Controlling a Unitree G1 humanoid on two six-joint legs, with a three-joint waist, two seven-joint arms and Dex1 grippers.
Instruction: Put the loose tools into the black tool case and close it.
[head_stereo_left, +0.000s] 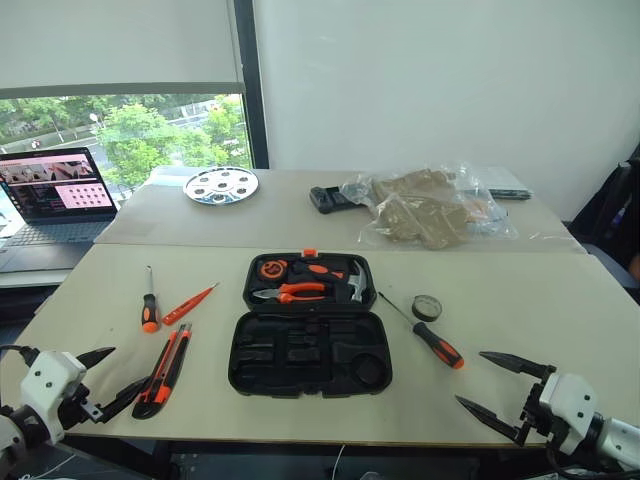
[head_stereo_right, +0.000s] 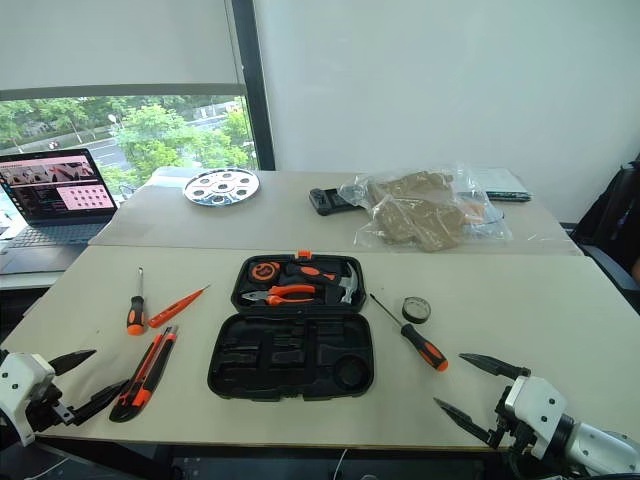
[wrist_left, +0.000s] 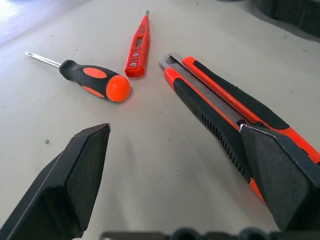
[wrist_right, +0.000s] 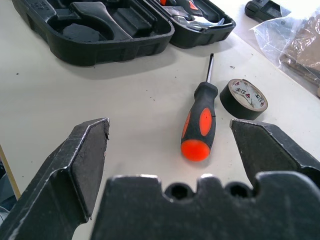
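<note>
On the counter (head_stereo_left: 560, 300) right in front of me sat the black tool case (head_stereo_left: 310, 322), lid flipped open and lying flat — orange-handled pliers (head_stereo_left: 291, 292) and a small hammer (head_stereo_left: 355, 283) were in the far half, while the near half's moulded slots had nothing in them. Off to the left of the case I had one screwdriver (head_stereo_left: 149, 303), the slim orange tester screwdriver (head_stereo_left: 189, 304) just beside it, and the utility knife (head_stereo_left: 165, 369) a bit nearer to me. To the right of the case lay the other screwdriver (head_stereo_left: 426, 335), with the small tape roll (head_stereo_left: 427, 307) close by its shaft but not touching.

My left gripper (head_stereo_left: 108, 378) hung low at the near edge with its jaws spread wide, one finger right up by the knife's near end — holding nothing. My right gripper (head_stereo_left: 492, 384) was at the near right, jaws just as wide and empty, pointed toward that second screwdriver.

Further back I could see a laptop (head_stereo_left: 55, 205), a round metal plate (head_stereo_left: 221, 185) and a plastic bag (head_stereo_left: 432, 207).
</note>
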